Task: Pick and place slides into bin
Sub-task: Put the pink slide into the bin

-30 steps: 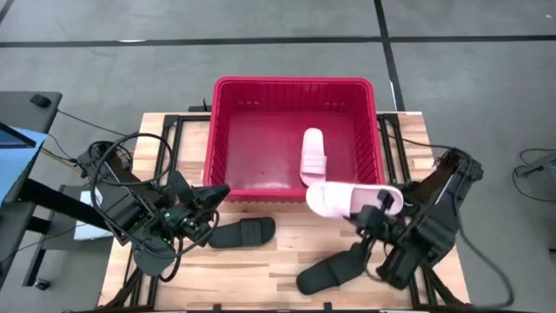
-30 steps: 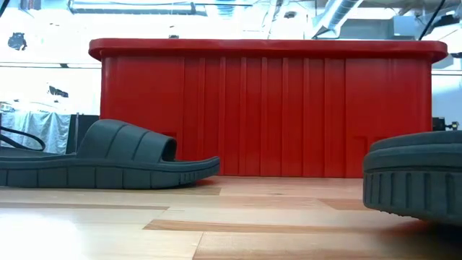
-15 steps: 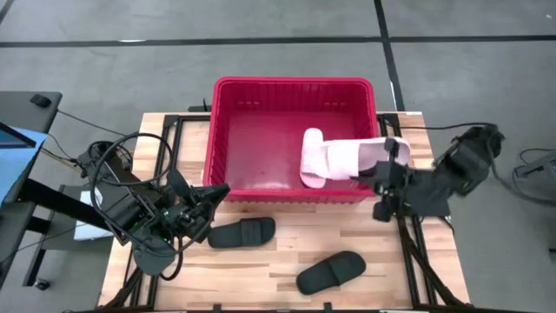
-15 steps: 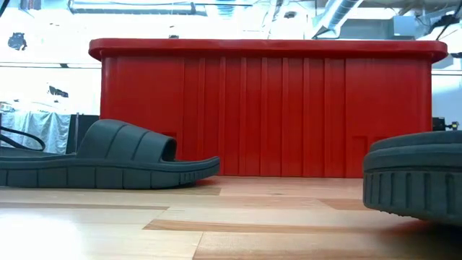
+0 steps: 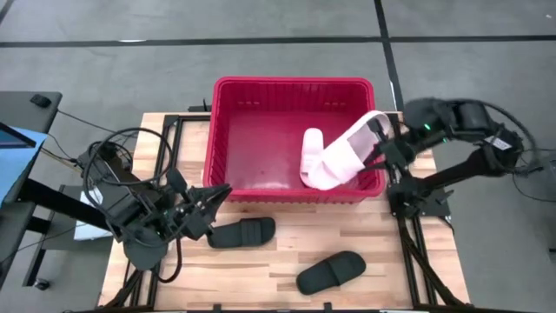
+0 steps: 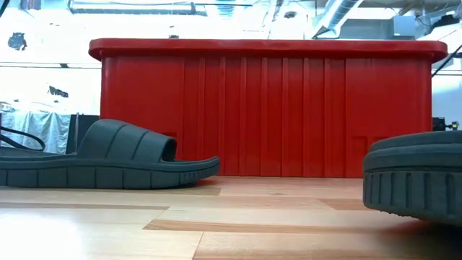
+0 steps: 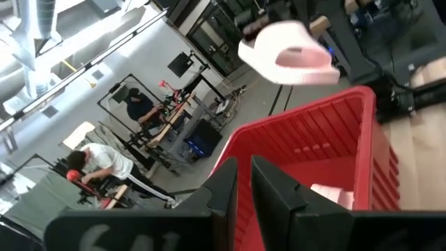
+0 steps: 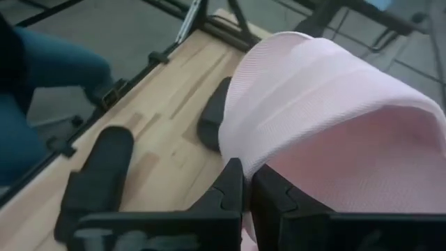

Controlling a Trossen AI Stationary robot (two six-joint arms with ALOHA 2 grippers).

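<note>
I see the butcher-block table (image 5: 261, 261) filling the lower middle of the high view, with the red perforated bin (image 5: 228, 122) standing at its far edge, upper centre of the frame. In the low view the bin's front wall (image 6: 267, 108) spans most of the picture.

My right arm reaches in from the right edge of the high view, and its right gripper (image 5: 375, 149) hangs over the bin's right rim. Its fingers are pinched fully together on the strap of a pale pink slide (image 5: 346, 161), which is held high above the bin, lower end well above the rim. The right wrist view shows the strap (image 8: 327, 104) bunched just above the closed fingers (image 8: 233, 192).

A second pale pink slide (image 5: 311, 155) lies inside the bin, right of centre, below the lower end of the held one.

My left arm sits at the lower left of the high view, with the left gripper (image 5: 213, 198) just in front of the bin's near-left corner. Its fingers (image 7: 233, 185) stand nearly together with a thin gap and nothing between them.

Two black slides rest on the table in front of the bin: one (image 5: 241, 233) just right of the left gripper, the other (image 5: 330, 271) lower, toward bottom centre. In the low view the first (image 6: 108, 157) sits at left, the second (image 6: 415, 177) at the right edge.
</note>
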